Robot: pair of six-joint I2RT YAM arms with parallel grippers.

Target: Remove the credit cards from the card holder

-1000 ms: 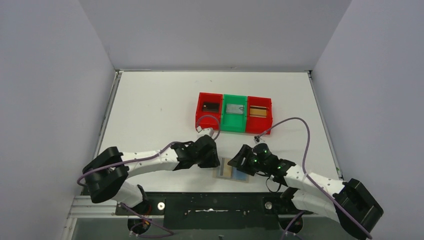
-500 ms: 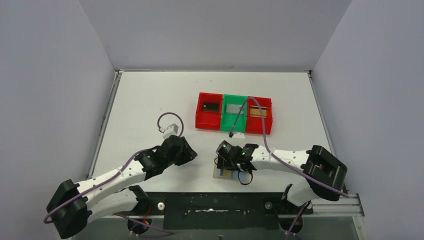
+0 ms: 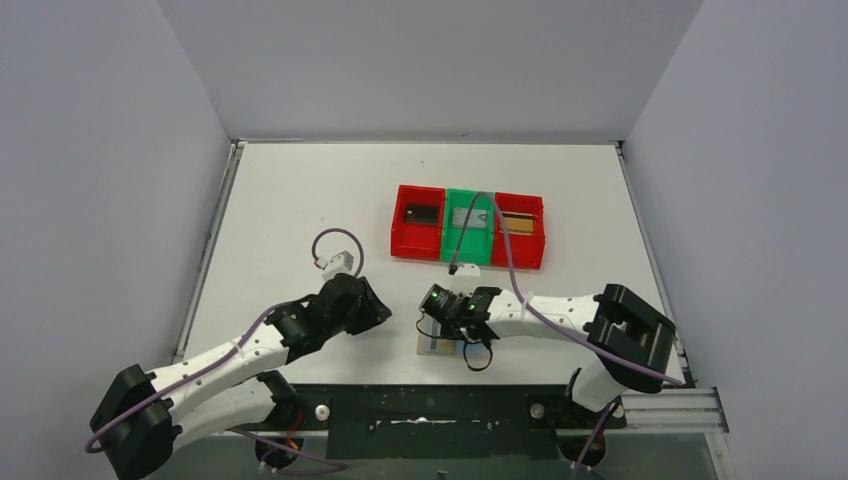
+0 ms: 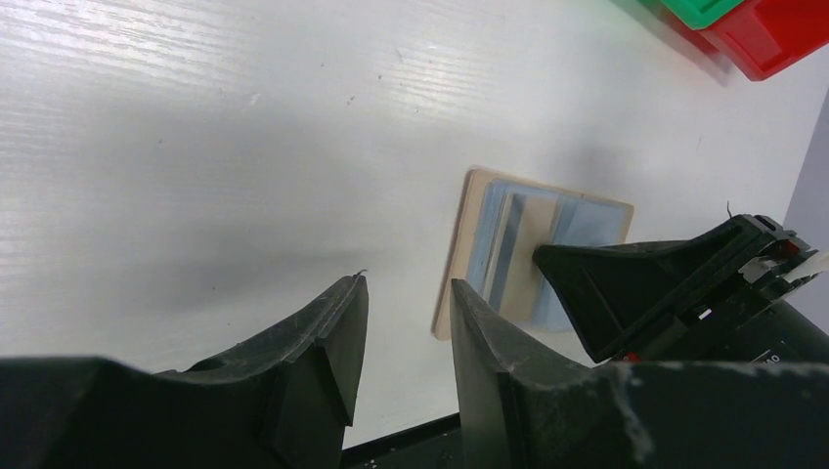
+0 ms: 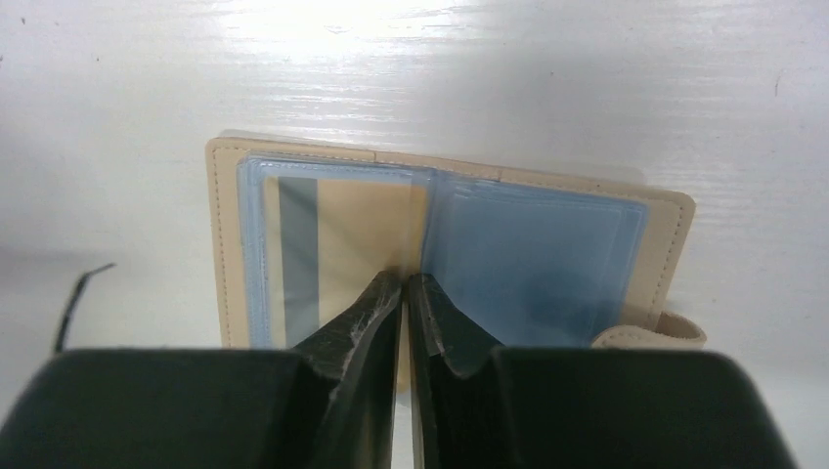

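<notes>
The card holder point(image 5: 220, 244) lies open near the table's front edge, tan with pale blue sleeves; it also shows in the top view point(image 3: 436, 347) and the left wrist view point(image 4: 472, 225). A tan credit card point(image 5: 352, 234) with a dark stripe sits in its left sleeve. My right gripper point(image 5: 406, 278) points down at the centre fold, its tips pressed together at the card's inner edge. Whether they pinch the card does not show. My left gripper point(image 4: 406, 285) hangs open and empty over bare table, just left of the holder.
A red tray point(image 3: 400, 235), a green tray point(image 3: 467, 257) and a second red tray point(image 3: 520, 262) stand in a row behind the holder, each with a flat item inside. The black rail of the table's front edge runs close below the holder.
My left gripper has pulled back from the holder's left side. The right gripper came over the holder's middle and its jaws closed. The holder slid a little to the left.
</notes>
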